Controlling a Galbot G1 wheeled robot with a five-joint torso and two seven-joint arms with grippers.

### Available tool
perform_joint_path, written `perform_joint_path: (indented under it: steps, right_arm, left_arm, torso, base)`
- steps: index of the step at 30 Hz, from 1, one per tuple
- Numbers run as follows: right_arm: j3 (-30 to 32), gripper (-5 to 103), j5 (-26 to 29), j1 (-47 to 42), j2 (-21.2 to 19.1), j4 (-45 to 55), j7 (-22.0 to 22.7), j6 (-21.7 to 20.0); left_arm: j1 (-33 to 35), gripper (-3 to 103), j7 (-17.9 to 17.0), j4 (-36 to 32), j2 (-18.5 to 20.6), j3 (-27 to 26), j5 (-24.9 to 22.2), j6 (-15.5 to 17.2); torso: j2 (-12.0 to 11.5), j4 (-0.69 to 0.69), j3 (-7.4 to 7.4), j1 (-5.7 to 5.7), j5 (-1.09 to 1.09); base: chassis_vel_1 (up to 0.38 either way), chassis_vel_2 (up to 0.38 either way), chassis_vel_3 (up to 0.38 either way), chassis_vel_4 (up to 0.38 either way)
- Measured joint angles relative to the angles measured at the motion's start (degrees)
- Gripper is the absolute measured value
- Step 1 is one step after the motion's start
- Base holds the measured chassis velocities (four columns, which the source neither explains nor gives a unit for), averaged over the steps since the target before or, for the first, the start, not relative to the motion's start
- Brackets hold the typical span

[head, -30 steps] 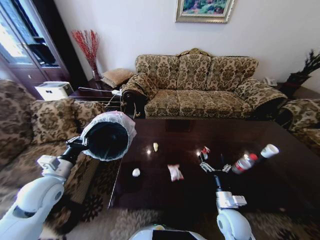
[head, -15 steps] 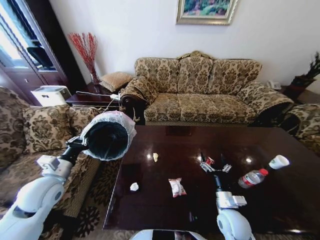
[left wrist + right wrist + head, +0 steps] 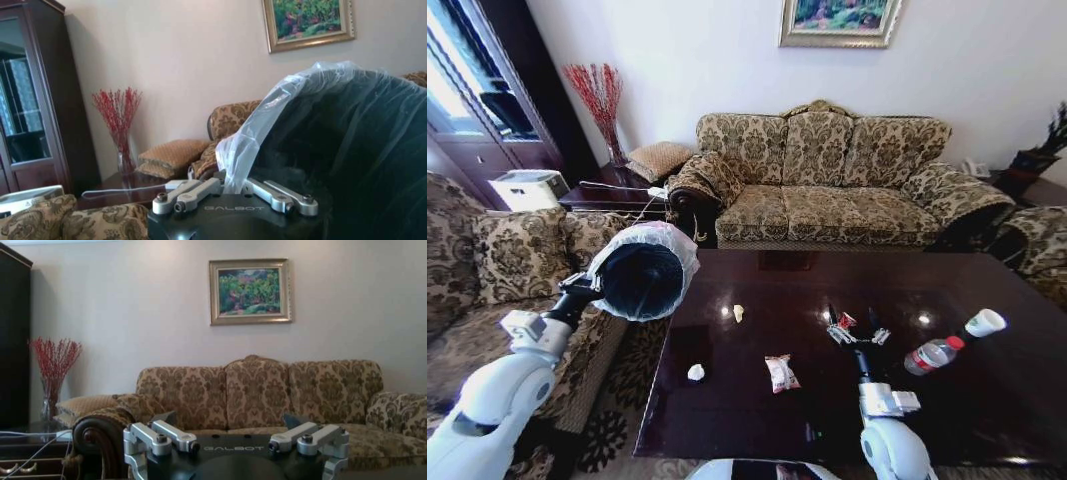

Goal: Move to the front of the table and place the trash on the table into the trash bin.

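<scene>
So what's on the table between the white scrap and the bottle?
In the head view, between the scrap and bottle lie a snack wrapper and, well above the table, the right gripper.

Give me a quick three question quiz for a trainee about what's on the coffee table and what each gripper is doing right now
1. True or false: the left gripper is shut on the rim of the trash bin, held up beside the table.
2. Which item lies nearest the right gripper?
A. red-white wrapper
B. white crumpled scrap
C. paper cup
3. Fill in: the bottle lies on its side, its red cap pointing toward the ____.

Key
1. True; the fingers pinch the bag-lined rim.
2. A; the gripper is held open well above the table, empty.
3. Paper cup.
</scene>
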Motion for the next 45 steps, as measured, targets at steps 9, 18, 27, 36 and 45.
perform_joint_path:
  steps: [9, 18, 27, 36, 45]
  right_arm:
    - [0.01, 100, 0.0, 0.01, 0.0, 0.0, 0.0, 0.0]
    - [0.0, 100, 0.0, 0.02, 0.0, 0.0, 0.0, 0.0]
    - [0.0, 100, 0.0, 0.02, 0.0, 0.0, 0.01, 0.0]
    - [0.01, 100, 0.0, 0.02, 0.0, 0.0, 0.01, 0.0]
    - [0.01, 100, 0.0, 0.03, 0.0, 0.0, 0.01, 0.0]
  left_arm:
    - [0.0, 0, 0.0, 0.0, 0.0, 0.0, 0.0, 0.03]
    - [0.0, 0, 0.0, 0.01, 0.0, 0.0, 0.0, 0.06]
    - [0.0, 0, 0.0, 0.0, 0.0, 0.0, 0.0, 0.06]
    - [0.0, 0, -0.01, 0.0, 0.0, 0.0, 0.0, 0.06]
    - [0.0, 0, 0.0, 0.0, 0.0, 0.0, 0.0, 0.06]
  torso:
    - [0.0, -0.01, 0.01, 0.02, 0.01]
    - [0.0, -0.01, 0.01, 0.02, 0.0]
    - [0.0, -0.01, 0.01, 0.02, 0.0]
    - [0.0, -0.01, 0.01, 0.02, 0.0]
    - [0.0, -0.01, 0.01, 0.03, 0.0]
  base:
    - [0.0, 0.0, 0.0, 0.0]
    - [0.0, 0.0, 0.0, 0.0]
    - [0.0, 0.0, 0.0, 0.0]
    - [0.0, 0.0, 0.0, 0.0]
    - [0.0, 0.0, 0.0, 0.0]
